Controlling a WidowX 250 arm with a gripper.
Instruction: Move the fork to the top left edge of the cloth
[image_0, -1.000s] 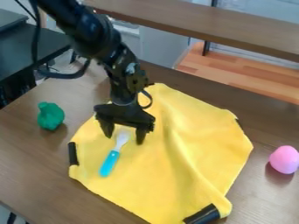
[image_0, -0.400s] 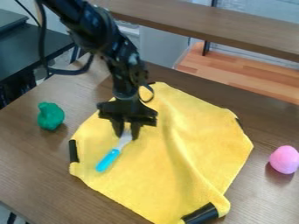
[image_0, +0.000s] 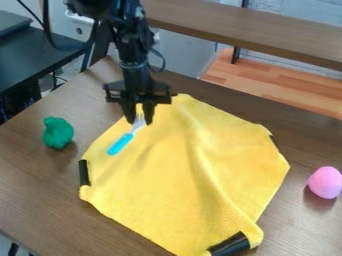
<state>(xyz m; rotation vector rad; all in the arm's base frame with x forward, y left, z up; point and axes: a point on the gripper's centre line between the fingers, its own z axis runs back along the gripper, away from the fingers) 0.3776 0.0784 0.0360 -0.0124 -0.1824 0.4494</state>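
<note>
The claw (image_0: 139, 121) hangs over the upper left part of the yellow cloth (image_0: 200, 165), just inside the cloth's border, its two fingers pinched around the tined end of the fork (image_0: 121, 144). The fork is grasped by its head, tines up between the fingertips, while the blue handle runs out from the claw down and to the left, towards the cloth's left corner. That long axis lies roughly in line with the cloth's upper left edge, the handle a little inside it. Whether the handle touches the cloth or rides slightly above it, I can't fairly say from this angle.

The green toy (image_0: 58, 133) sits on the table (image_0: 40, 185), left of the cloth; the pink egg-like toy (image_0: 325, 182) is on the table beyond the cloth's right side. Neither looks to be in the way.

I judge the carry nearly done. What remains is probably a slight shift outward to that upper left edge, keeping the fork along it, then lowering and letting go. Going too far could leave the handle overhanging the cloth, and a low pass might ruck it up.
</note>
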